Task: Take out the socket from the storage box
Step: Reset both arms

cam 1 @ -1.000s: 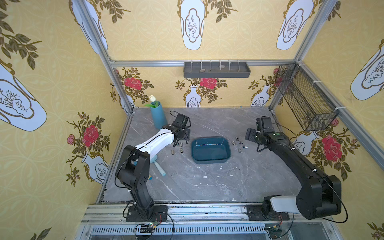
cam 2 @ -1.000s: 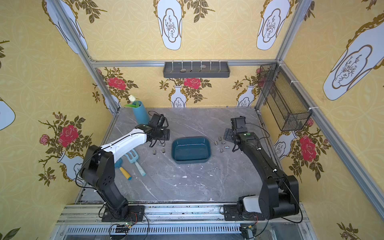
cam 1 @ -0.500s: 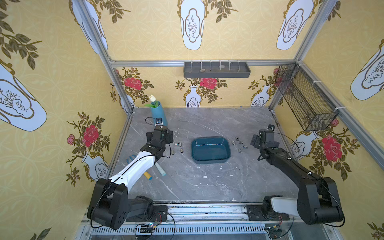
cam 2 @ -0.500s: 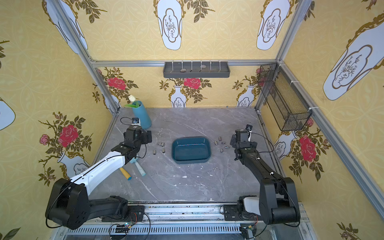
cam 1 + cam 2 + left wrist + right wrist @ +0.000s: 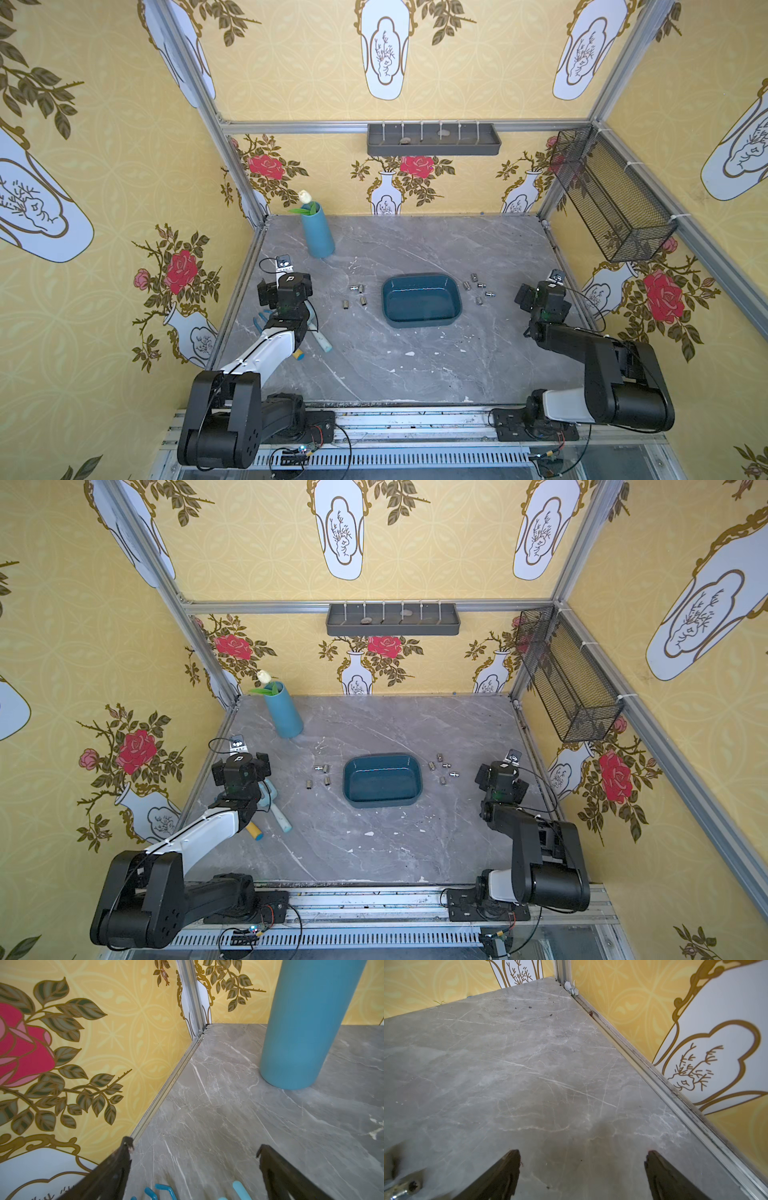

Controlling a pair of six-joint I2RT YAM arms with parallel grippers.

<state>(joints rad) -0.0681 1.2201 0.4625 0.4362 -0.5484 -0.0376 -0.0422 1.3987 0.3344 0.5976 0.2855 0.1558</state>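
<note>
Sockets: small metal cylinders, all lying on the table outside the box (image 5: pixel 421 300), none visible inside it. Left group (image 5: pixel 356 295): about four pieces, just beside the box's left wall, apart from it. Right group (image 5: pixel 478 287): about five pieces, near the box's right wall, apart from it. Long axes mixed, some lying across, some standing on end; too small to tell more. One socket (image 5: pixel 402 1188) blurred at the edge of the right wrist view.

Box: dark teal tub, mid-table, long axis running left to right, interior bare in both top views (image 5: pixel 382 780).

Table (image 5: pixel 415 365): grey marble-look slab.

Left gripper (image 5: pixel 194 1148): jaws wide, nothing between them, low over the table near the left wall, pointed toward the far left corner. Well apart from the box.

Right gripper (image 5: pixel 582 1154): jaws wide, nothing held, low over the table near the right wall, pointed toward the far right corner. Well apart from the box.

Vase (image 5: pixel 317 230): blue cylinder, far left of the table, holding a white flower (image 5: pixel 305 196). Clear of the sockets.

Toy tools (image 5: pixel 276 808): blue-headed pieces lying under and beside the left arm.

Tray (image 5: pixel 433 139): grey, divided, on the back wall; two small stone-like items inside.

Basket (image 5: pixel 611 195): black wire mesh, on the right wall; contents not discernible.
</note>
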